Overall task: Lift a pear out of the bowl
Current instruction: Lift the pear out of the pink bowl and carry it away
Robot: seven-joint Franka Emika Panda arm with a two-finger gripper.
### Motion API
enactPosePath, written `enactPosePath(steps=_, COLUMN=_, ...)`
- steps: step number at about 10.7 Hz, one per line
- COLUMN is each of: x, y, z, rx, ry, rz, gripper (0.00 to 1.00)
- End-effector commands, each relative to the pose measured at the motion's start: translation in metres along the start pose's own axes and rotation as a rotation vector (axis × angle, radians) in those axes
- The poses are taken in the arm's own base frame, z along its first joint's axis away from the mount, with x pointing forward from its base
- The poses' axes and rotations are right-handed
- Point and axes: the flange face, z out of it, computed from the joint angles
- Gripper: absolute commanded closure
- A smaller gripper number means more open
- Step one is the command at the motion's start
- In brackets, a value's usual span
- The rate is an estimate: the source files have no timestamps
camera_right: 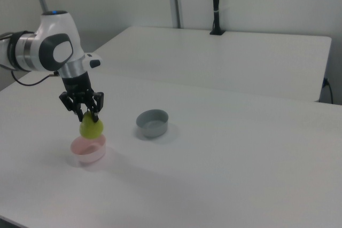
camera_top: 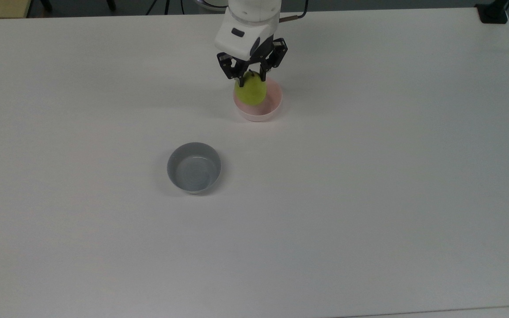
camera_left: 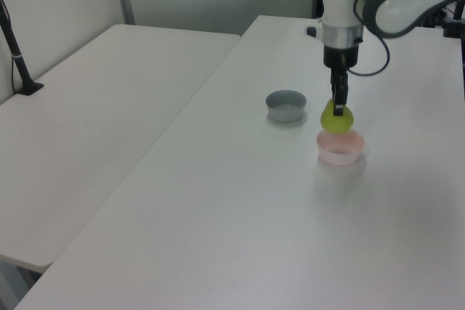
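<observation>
Clearance between pear [camera_left: 337, 117] and bowl [camera_left: 340, 148] is what the coming move is judged to turn on: in the left view the fruit is seen hanging just above the pink rim, apart from it. The pear is hung stem-up, its long axis upright, directly below the gripper [camera_top: 249, 77], whose jaws are clamped on its narrow upper part. A grey bowl [camera_top: 194, 168] is set well apart on the worktop [camera_top: 369, 198].

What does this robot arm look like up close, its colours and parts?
A rounded, glossy white arm with grey joint sections and a small blue light on top. A black cable loops beside the wrist. It ends in a black-bodied gripper with black fingers.
</observation>
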Motion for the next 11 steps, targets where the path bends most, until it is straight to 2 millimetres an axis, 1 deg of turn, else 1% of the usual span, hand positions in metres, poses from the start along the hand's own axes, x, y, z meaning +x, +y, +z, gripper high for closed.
enactPosePath(steps=1, x=-0.006, y=0.03, z=-0.04, rx=0.027, ry=0.017, rz=0.058, gripper=1.0)
enactPosePath(steps=3, x=-0.018, y=0.066, z=-0.051, rx=0.02, ry=0.031, rz=0.087, gripper=1.0)
enactPosePath(steps=4, x=-0.028, y=0.097, z=-0.053, rx=0.018, ry=0.034, rz=0.089, gripper=1.0)
enactPosePath(steps=6, x=-0.055, y=0.158, z=-0.055, rx=0.012, ry=0.042, rz=0.067, gripper=1.0)
enactPosePath(steps=8, x=-0.083, y=0.212, z=-0.043, rx=0.016, ry=0.034, rz=0.098, gripper=1.0)
enactPosePath(steps=9, x=-0.095, y=0.237, z=-0.031, rx=0.02, ry=0.026, rz=0.118, gripper=1.0)
enactPosePath(steps=10, x=-0.103, y=0.261, z=-0.02, rx=0.005, ry=0.038, rz=0.134, gripper=1.0)
enactPosePath(steps=11, x=-0.109, y=0.28, z=-0.006, rx=-0.008, ry=0.052, rz=0.146, gripper=1.0)
